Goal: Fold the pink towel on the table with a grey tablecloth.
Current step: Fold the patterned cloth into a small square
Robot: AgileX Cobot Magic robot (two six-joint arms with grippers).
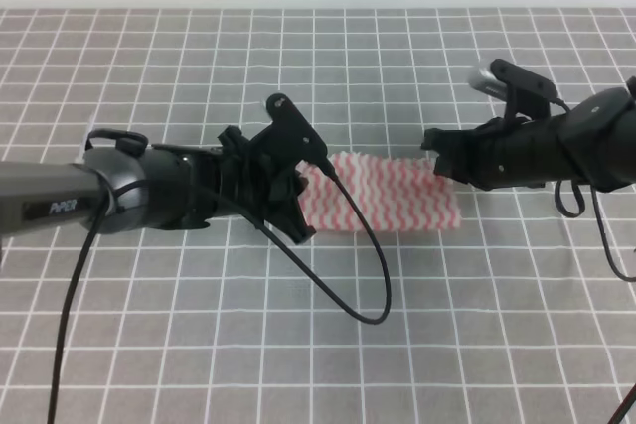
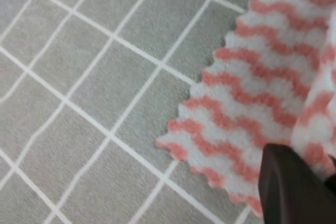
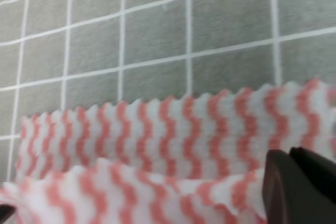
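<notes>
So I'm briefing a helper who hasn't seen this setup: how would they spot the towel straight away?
Start from the table with a grey tablecloth, gridded in thin white lines. Near its middle, between the two black arms, lies the pink towel, its left end under the left claw. It is the only patterned thing there: pink-and-white wavy stripes with zigzag-cut edges.

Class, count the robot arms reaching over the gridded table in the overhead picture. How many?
2: the left end effector at the pink towel's left end, the right end effector at its right end.
</notes>
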